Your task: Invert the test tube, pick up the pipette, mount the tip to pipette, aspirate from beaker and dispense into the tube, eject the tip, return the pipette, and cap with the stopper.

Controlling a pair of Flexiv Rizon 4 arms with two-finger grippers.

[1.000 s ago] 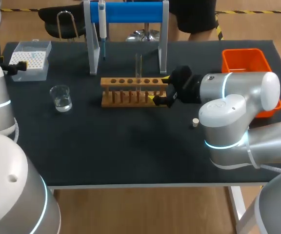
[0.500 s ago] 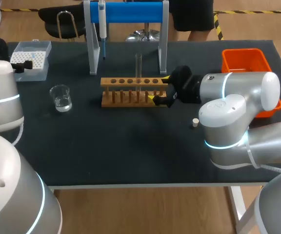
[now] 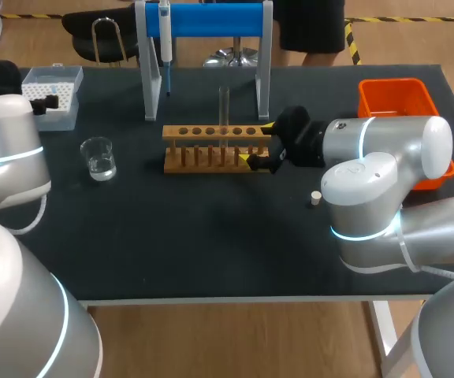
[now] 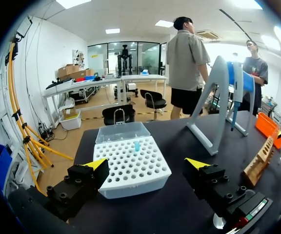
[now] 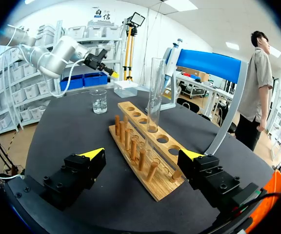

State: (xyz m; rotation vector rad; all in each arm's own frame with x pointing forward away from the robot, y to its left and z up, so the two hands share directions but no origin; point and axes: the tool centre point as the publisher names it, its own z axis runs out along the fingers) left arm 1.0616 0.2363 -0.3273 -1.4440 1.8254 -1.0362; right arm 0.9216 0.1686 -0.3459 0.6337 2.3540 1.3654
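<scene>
Upper left, the left gripper, fingers spread, has moved toward the tip box, which is now straight ahead of it. The right gripper, also spread, flanks the rack.

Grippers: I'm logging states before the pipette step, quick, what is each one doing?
Left gripper: open, empty, tip box ahead of it.
Right gripper: open, empty, wooden rack end between its fingers, not gripped.

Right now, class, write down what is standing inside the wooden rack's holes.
One clear test tube stands upright in one hole of the wooden rack. The other holes look empty. The tube's bottom end is hidden behind the rack's top board and pegs.
</scene>
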